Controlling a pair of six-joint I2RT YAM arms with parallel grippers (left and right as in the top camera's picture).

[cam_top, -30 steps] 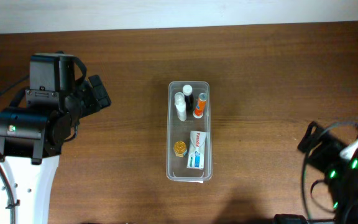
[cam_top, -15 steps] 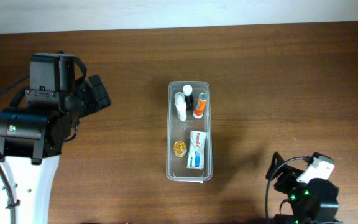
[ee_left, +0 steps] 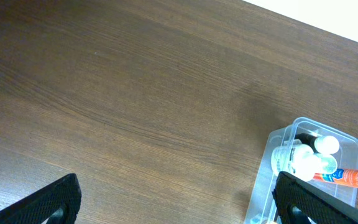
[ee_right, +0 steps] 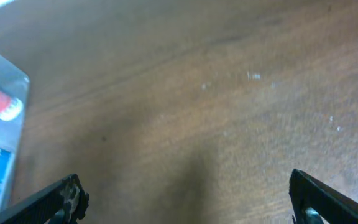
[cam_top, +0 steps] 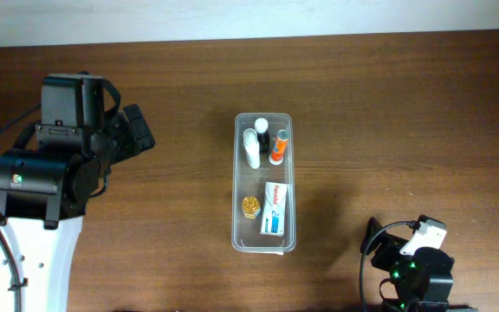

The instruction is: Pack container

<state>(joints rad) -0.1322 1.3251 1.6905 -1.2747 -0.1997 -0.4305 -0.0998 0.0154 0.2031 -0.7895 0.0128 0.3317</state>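
1 container [cam_top: 248,236]; 3 bottles [cam_top: 251,149] (1 orange); 1 box [cam_top: 275,209]; 1 gold round obj. [cam_top: 250,205]

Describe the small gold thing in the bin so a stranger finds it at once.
On the wooden table sits a long clear container. In its near half, left of the white-and-blue box, lies a small round item, the only gold one.

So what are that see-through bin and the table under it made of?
The container looks like clear, glossy plastic: the table shows through its walls. The table looks like dark wood or wood-look laminate, going by the grain lines and dull sheen; I cannot tell which.
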